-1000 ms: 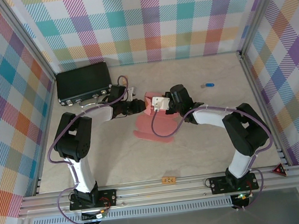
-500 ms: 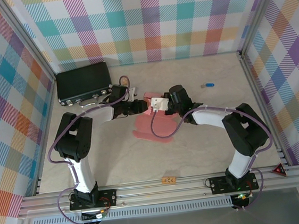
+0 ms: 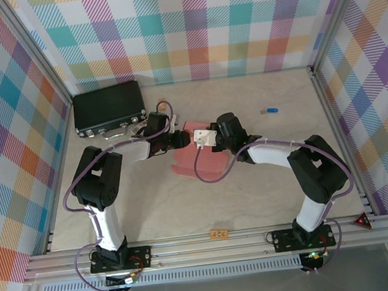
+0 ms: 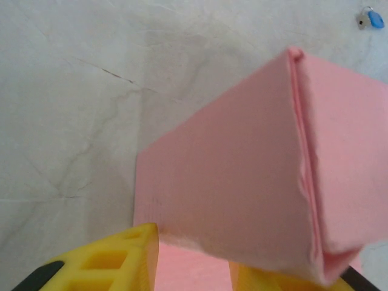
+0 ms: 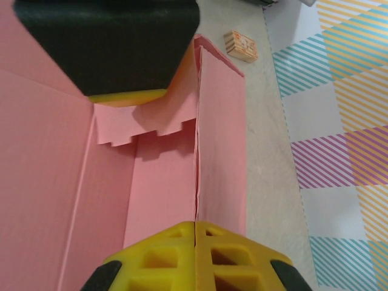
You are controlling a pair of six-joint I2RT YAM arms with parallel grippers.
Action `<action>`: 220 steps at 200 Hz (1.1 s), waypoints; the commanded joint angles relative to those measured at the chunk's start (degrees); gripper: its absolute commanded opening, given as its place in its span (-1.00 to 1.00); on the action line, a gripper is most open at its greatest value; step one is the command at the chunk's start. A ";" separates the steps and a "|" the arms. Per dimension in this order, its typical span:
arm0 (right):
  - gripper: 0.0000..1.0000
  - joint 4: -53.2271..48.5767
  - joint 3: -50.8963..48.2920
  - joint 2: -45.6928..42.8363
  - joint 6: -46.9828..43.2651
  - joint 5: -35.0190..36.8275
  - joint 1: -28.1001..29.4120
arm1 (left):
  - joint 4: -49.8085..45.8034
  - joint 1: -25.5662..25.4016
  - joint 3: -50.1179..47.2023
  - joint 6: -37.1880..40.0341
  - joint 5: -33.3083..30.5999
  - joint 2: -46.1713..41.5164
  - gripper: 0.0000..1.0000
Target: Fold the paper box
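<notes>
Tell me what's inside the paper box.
Inside the paper box: bare pink walls, a notched flap, and a black, yellow-padded finger covering the far end.

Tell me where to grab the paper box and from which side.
Take the box by its thin side wall. Come in edge-on from the open side, one finger inside and one outside. The card looks doubled there, so it should suit a narrow pinch. The right tool clamps it this way.

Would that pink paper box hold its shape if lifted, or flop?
Probably floppy: the paper box is thin card, one wall pinched edge-on in the right gripper. Likely light and easily slid; hollow, so squeezing may crease it.
</notes>
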 commanded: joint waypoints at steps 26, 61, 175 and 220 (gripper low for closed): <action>-1.00 -3.04 -1.09 -1.35 0.59 -1.94 0.68 | 5.40 -0.72 -1.17 0.95 -4.12 0.49 -0.23; -1.00 -3.11 -0.73 -1.10 0.69 -1.91 0.62 | 7.17 -0.73 -1.09 1.21 -4.28 1.09 -0.20; -1.00 -3.76 0.40 0.30 1.47 -1.66 0.78 | 13.61 -1.71 -0.29 0.97 -4.31 4.36 -0.30; -1.00 -4.05 1.74 1.04 1.47 -1.26 0.79 | 14.54 -2.18 -0.49 1.06 -4.68 4.70 -0.48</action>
